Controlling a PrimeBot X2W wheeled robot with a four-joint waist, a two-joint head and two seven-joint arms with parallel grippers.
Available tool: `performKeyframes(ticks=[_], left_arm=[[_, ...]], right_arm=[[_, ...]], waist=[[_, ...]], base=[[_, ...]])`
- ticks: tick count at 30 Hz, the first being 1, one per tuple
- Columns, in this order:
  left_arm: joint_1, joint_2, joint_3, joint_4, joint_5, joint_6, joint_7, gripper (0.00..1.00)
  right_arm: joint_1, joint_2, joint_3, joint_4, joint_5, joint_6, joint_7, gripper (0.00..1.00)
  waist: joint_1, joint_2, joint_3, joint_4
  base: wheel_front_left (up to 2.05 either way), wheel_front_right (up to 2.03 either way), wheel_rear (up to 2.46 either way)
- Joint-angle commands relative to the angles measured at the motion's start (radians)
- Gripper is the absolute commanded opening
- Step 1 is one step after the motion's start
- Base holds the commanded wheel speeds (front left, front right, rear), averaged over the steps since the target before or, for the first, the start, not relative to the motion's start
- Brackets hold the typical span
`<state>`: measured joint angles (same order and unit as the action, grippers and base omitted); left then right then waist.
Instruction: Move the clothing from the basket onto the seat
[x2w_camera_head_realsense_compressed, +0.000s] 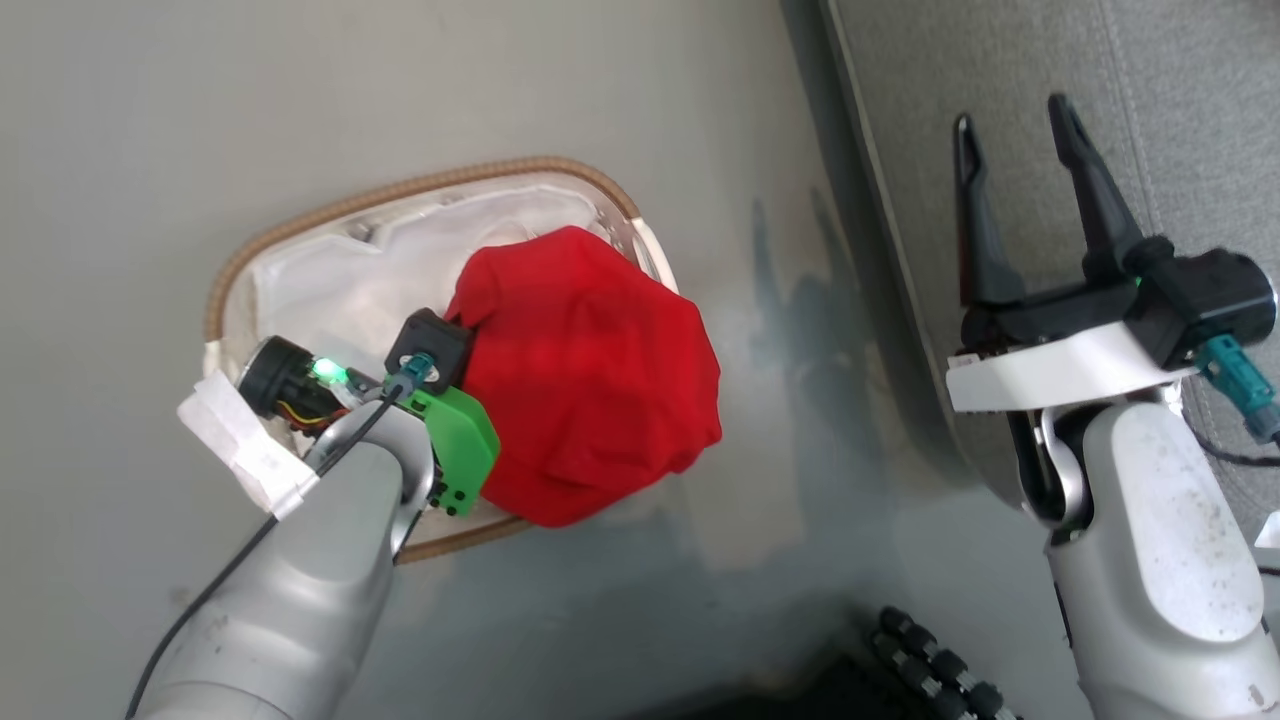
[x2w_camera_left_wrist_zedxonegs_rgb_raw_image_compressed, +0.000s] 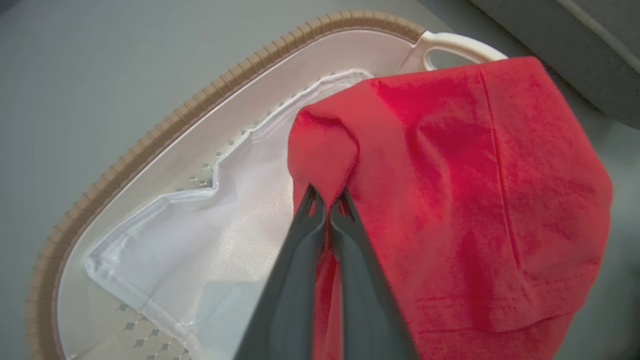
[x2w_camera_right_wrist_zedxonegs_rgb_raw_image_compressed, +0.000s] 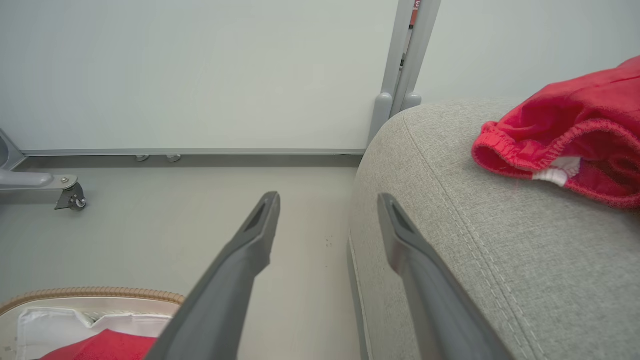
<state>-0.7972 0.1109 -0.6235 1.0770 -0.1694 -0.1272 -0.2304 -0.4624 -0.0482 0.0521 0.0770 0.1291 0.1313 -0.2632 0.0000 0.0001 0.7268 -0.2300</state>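
Left claw (x2w_camera_left_wrist_zedxonegs_rgb_raw_image_compressed: 327, 195): We see its two dark fingers pressed together, pinching a fold of the red garment (x2w_camera_left_wrist_zedxonegs_rgb_raw_image_compressed: 450, 200) over the basket (x2w_camera_left_wrist_zedxonegs_rgb_raw_image_compressed: 150, 145).
Red garment: It hangs bunched from that pinch over the basket end nearer the sofa cushion (x2w_camera_head_realsense_compressed: 1000, 60). From the head camera it overlaps the woven brown rim.
Second red garment (x2w_camera_right_wrist_zedxonegs_rgb_raw_image_compressed: 575, 135): It lies on top of the sofa cushion with its elastic edge and a small white tag facing us.
Right claw (x2w_camera_head_realsense_compressed: 1010, 115): Its fingers are spread wide with nothing between them, and it hovers at the cushion's edge, well apart from the basket.
Basket: It sits on the pale grey floor (x2w_camera_head_realsense_compressed: 150, 100) beside the sofa cushion. A white cloth liner (x2w_camera_left_wrist_zedxonegs_rgb_raw_image_compressed: 200, 250) is crumpled inside, with slotted plastic showing around it.
Around: A pale wall (x2w_camera_right_wrist_zedxonegs_rgb_raw_image_compressed: 200, 75), a grey upright post (x2w_camera_right_wrist_zedxonegs_rgb_raw_image_compressed: 405, 50) behind the cushion's corner, and a small caster wheel (x2w_camera_right_wrist_zedxonegs_rgb_raw_image_compressed: 75, 200) at the far left. A dark ribbed part (x2w_camera_head_realsense_compressed: 930, 660) sits at the bottom of the head camera's picture.
In the way: From the head camera, the left wrist and its green plate (x2w_camera_head_realsense_compressed: 455, 440) cover the basket's near side.
Hidden: From the head camera, the left claw's fingertips are buried behind the cloth. The red garment covers part of the liner and one white handle. We cannot tell what kind of garment it is, nor see its lower edge. The second red garment is cut off at the picture's right edge.
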Motion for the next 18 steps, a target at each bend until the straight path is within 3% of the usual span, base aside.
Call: performKeyframes(ticks=[1, 9, 18], left_arm=[[0.029, -0.003, -0.015, -0.020, -0.011, -0.004, -0.010, 0.00], [0.092, 0.040, -0.084, -0.176, -0.080, -0.004, -0.028, 0.00], [0.098, 0.125, -0.104, -0.387, -0.122, -0.004, 0.009, 0.00]], right_arm=[[0.032, -0.004, -0.007, 0.013, -0.013, -0.001, -0.002, 1.00], [0.123, -0.004, -0.017, 0.063, -0.039, -0.001, -0.002, 1.00], [0.211, -0.004, -0.002, 0.106, -0.047, -0.001, -0.002, 1.00]], waist=[[0.0000, -0.0001, -0.140, 0.088], [0.0000, -0.0001, -0.351, 0.153], [0.0000, -0.0001, -0.534, 0.175]], base=[[0.00, 0.00, 0.00], [0.00, 0.00, 0.00], [0.00, 0.00, 0.00]])
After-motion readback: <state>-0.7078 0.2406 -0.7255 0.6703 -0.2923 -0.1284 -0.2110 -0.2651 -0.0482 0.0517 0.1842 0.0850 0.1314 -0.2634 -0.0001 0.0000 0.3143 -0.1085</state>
